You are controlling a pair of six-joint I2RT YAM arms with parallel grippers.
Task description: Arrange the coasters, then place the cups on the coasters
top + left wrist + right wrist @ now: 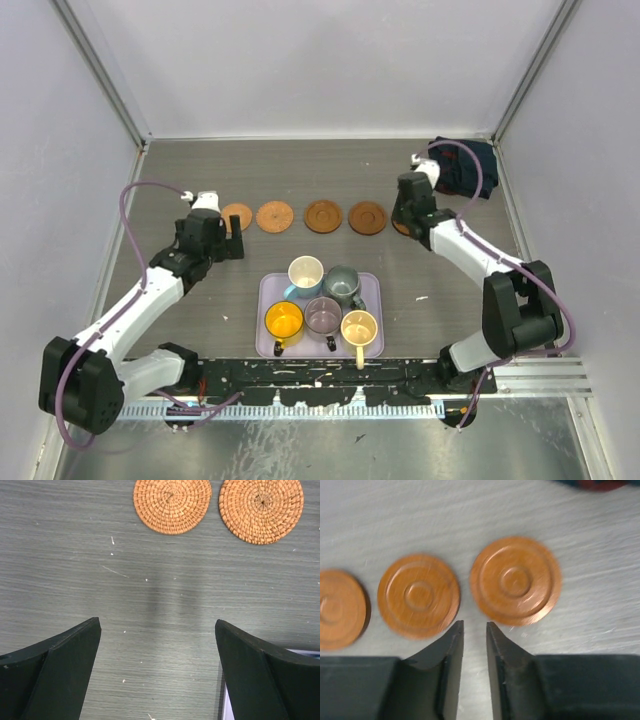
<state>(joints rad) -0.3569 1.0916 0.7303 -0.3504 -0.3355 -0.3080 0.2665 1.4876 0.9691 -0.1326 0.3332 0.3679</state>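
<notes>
Risk noted first. The right gripper (475, 626) stood well above the table with its fingers nearly together, a narrow gap between them and nothing in it. Its tips appeared just beside the near edges of two coasters (516, 580) (418, 595). Any sideways sweep at coaster height would likely push a disc out of the row.

The left gripper (157, 627) stood wide apart and empty, above bare table near the left end of the row.

A second risk lay at the lilac tray (262, 300). All five cups were crowded there, touching or nearly so: white-and-blue (305, 272), grey-green (341, 285), orange-yellow (284, 320), purplish (323, 315) and cream-yellow (359, 326). Fingers entering for one cup could knock its neighbour or catch a handle.

Each coaster appeared only slightly wider than a cup, so an off-centre set-down would probably leave a cup tilted on the rim.

Coasters: five round, flat, orange-brown discs lay in a line across the table beyond the tray, apart from one another, the rightmost partly hidden under the right gripper. The two at the left (172, 502) (261, 507) showed a woven spiral texture. Those at the right looked smooth with raised concentric rings. None carried a cup.
</notes>
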